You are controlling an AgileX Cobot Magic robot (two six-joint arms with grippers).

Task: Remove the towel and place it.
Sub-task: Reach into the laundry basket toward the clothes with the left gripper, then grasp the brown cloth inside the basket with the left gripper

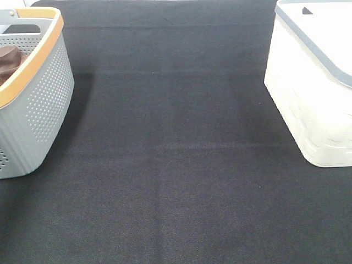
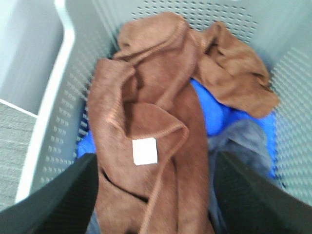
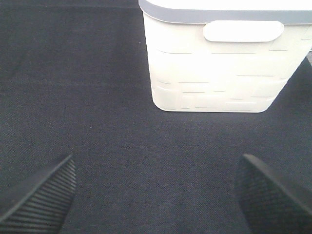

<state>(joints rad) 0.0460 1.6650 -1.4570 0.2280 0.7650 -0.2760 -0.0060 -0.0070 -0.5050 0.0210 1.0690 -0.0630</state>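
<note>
The towel (image 2: 146,112), rust-brown with stitched edges and a small white tag, lies crumpled on top of other cloths inside the grey perforated basket (image 2: 73,73). My left gripper (image 2: 156,200) is open just above it, with one black finger (image 2: 58,200) on each side of the tagged part. My right gripper (image 3: 158,195) is open and empty over the black table cover, facing the white basket (image 3: 219,73). In the exterior high view neither gripper shows. There, a bit of brown cloth (image 1: 10,61) shows inside the grey basket (image 1: 38,104) at the far left.
A second brown cloth (image 2: 234,73), a blue cloth (image 2: 214,114) and a grey cloth (image 2: 243,141) lie in the grey basket with the towel. The white basket with a grey rim (image 1: 313,93) stands at the far right. The black table cover (image 1: 176,165) lies between the baskets.
</note>
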